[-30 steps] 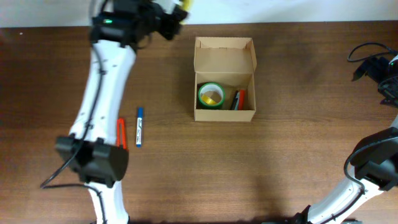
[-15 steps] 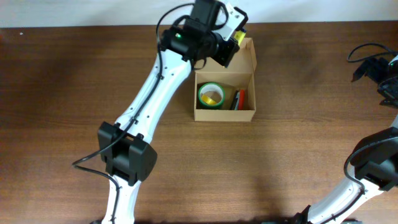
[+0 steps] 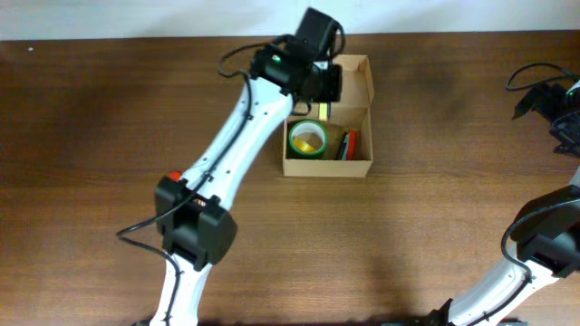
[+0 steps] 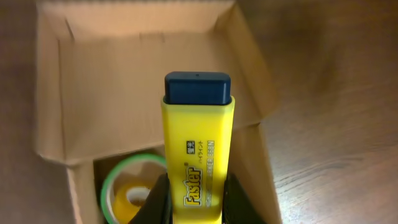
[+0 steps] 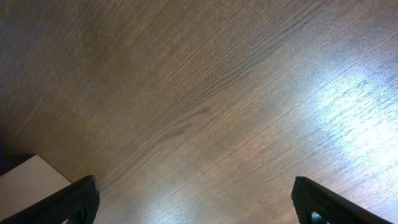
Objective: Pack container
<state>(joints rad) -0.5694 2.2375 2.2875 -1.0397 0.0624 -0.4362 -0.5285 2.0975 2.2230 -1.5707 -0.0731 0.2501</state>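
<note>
Note: your left gripper (image 4: 196,202) clamps the yellow highlighter (image 4: 198,143) cap-forward, with the container (image 4: 124,68) just below it, likely poised for dropping in.

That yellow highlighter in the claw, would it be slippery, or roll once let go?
It probably won't roll: the yellow highlighter has a flat-sided, boxy body. It looks like stiff, glossy plastic, so it might slip a little in the left claw, which pinches only the end away from its dark cap. It is likely light for its size.
</note>
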